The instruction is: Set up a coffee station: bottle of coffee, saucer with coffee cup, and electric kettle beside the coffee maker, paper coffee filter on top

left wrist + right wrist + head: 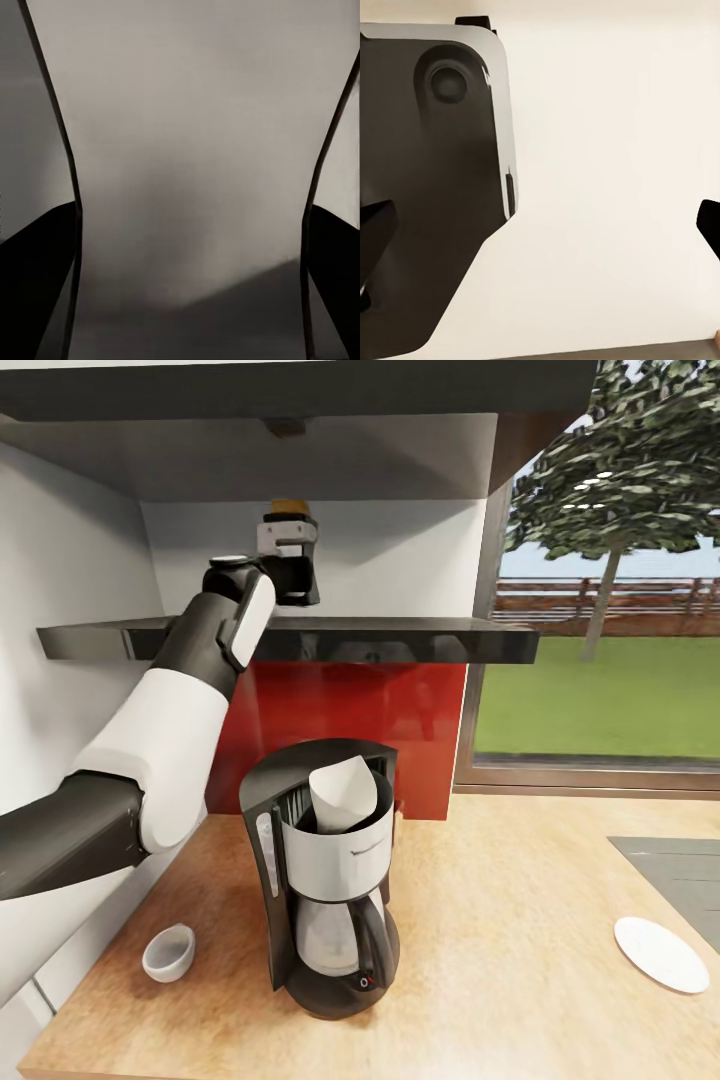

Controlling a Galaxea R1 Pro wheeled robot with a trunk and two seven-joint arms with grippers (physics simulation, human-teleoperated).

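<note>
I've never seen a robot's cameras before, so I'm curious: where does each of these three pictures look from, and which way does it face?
Head view: from the robot's head, looking forward and down at the counter, coffee maker and shelf; the left arm reaches up to the shelf.
Left wrist view: near the left gripper, close on a pale surface between dark fingers.
Right wrist view: near the right gripper, facing a pale surface and a dark body.
Shared: the left gripper, in head and left wrist views.

- The surface [520,920] is seen as matt, light wood grain.
- The coffee maker [325,880] is rendered in glossy black plastic with brushed metal.
- The shelf [420,640] is finished glossy dark.
- The saucer [661,954] is shown smooth white.
</note>
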